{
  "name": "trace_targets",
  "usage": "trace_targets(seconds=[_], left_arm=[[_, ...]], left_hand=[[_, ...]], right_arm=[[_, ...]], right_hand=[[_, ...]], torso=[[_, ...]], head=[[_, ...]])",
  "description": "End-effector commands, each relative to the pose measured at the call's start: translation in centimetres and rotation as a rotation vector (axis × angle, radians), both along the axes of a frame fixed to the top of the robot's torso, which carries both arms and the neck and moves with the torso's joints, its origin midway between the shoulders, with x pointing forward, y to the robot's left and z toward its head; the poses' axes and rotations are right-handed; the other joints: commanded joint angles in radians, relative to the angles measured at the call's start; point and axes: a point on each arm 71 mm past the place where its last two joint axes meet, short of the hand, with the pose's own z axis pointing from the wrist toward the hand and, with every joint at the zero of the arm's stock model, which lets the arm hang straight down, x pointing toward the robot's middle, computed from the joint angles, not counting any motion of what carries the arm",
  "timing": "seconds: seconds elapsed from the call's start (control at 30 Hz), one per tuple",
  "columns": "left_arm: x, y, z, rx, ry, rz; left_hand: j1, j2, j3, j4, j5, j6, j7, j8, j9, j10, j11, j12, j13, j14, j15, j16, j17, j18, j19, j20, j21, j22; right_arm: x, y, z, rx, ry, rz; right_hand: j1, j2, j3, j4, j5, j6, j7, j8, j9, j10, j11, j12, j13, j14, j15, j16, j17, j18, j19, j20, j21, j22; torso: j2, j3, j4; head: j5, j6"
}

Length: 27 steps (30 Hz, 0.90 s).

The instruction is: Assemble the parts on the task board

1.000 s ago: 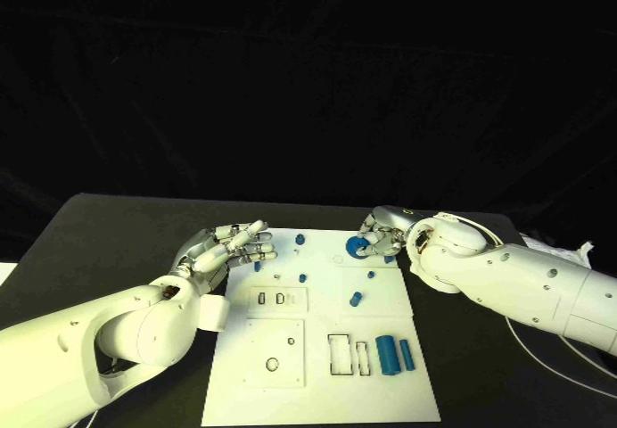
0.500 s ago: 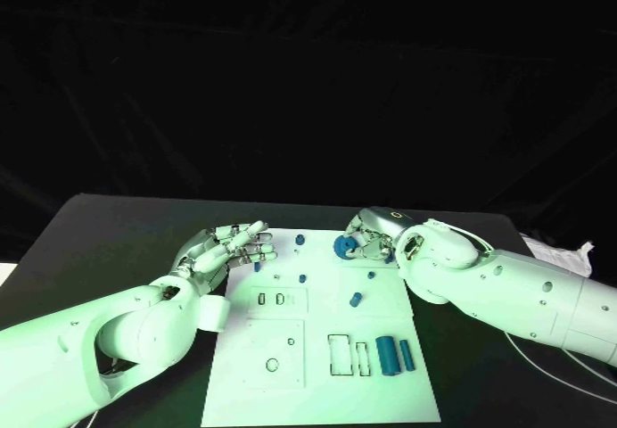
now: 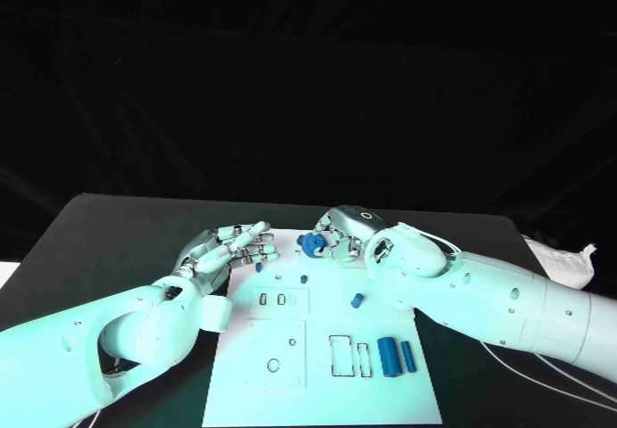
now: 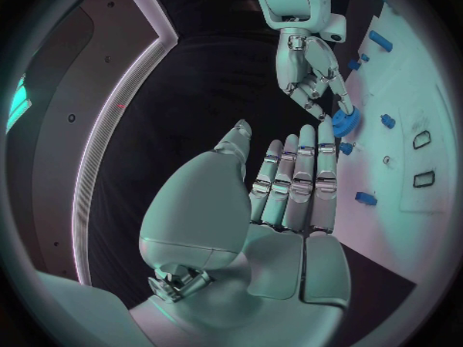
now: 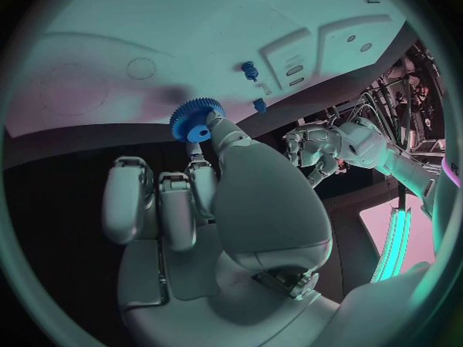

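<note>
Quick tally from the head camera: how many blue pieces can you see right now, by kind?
Gear, held by the right hand: 1
Small pegs on the board: 4
Long pieces: 2
Total: 7

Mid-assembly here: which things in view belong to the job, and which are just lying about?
Job:
task board
blue gear, held in the right hand over the board's far end
blue cylinder and blue bar lying on the board
small blue pegs
left hand, holding nothing

Lying about:
white bag at the table's right edge
cable
</note>
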Motion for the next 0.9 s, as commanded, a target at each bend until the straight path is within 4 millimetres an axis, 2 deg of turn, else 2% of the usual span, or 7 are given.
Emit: trace_targets(seconds=[0.03,0.27,0.63,0.9], left_arm=[[-0.1,-0.3,0.2,-0.015,-0.006,-0.020],[0.0,-0.3,0.2,-0.015,-0.006,-0.020],[0.0,-0.4,0.1,-0.015,-0.006,-0.022],[0.0,-0.4,0.1,-0.015,-0.005,-0.022]], left_hand=[[0.005,0.004,-0.002,-0.006,-0.004,-0.001,0.005,-0.006,-0.001,-0.001,0.003,-0.006,-0.001,0.001,0.005,-0.005,0.001,0.001,0.003,0.005,-0.004,-0.001],[0.005,0.004,-0.002,-0.006,-0.004,-0.001,0.005,-0.006,-0.001,-0.001,0.003,-0.006,-0.001,0.001,0.005,-0.005,0.001,0.001,0.003,0.005,-0.004,-0.001],[0.006,0.005,-0.002,-0.008,-0.004,-0.001,0.005,-0.006,-0.001,0.000,0.003,-0.006,-0.001,0.001,0.005,-0.006,0.002,0.002,0.003,0.005,-0.004,-0.002],[0.006,0.005,-0.002,-0.008,-0.004,-0.001,0.005,-0.006,-0.001,0.000,0.003,-0.006,-0.001,0.001,0.005,-0.006,0.002,0.002,0.003,0.005,-0.004,-0.002]], right_arm=[[0.2,0.6,-0.5,-0.033,-0.007,-0.012],[0.2,2.1,-1.3,-0.052,0.019,0.010],[0.4,3.3,-2.1,-0.064,0.036,0.021],[0.5,3.5,-2.2,-0.057,0.027,0.021]], right_hand=[[-0.010,0.002,0.011,0.003,0.006,0.046,-0.023,0.006,0.025,0.013,-0.016,-0.006,0.024,0.080,-0.005,0.003,0.129,-0.015,0.006,0.003,0.007,0.002],[-0.013,0.001,0.012,0.003,0.006,0.044,-0.022,0.004,0.025,0.013,-0.015,-0.007,0.024,0.080,-0.004,0.003,0.129,-0.015,0.006,0.003,0.007,0.002],[-0.024,-0.005,0.016,0.004,0.005,0.037,-0.018,-0.004,0.024,0.011,-0.013,-0.011,0.023,0.079,-0.002,0.002,0.127,-0.015,0.006,0.004,0.007,0.002],[-0.056,-0.024,0.014,0.014,-0.006,0.007,-0.004,-0.032,0.018,0.002,-0.001,-0.029,0.013,0.078,0.007,0.000,0.123,-0.016,0.005,0.011,0.007,0.003]], torso=[[0.000,0.0000,0.0016],[0.001,0.0006,-0.0026],[0.001,0.0012,-0.0014],[0.001,0.0012,-0.0036]], head=[[0.002,-0.002],[0.006,-0.004],[0.008,-0.006],[0.010,-0.008]])
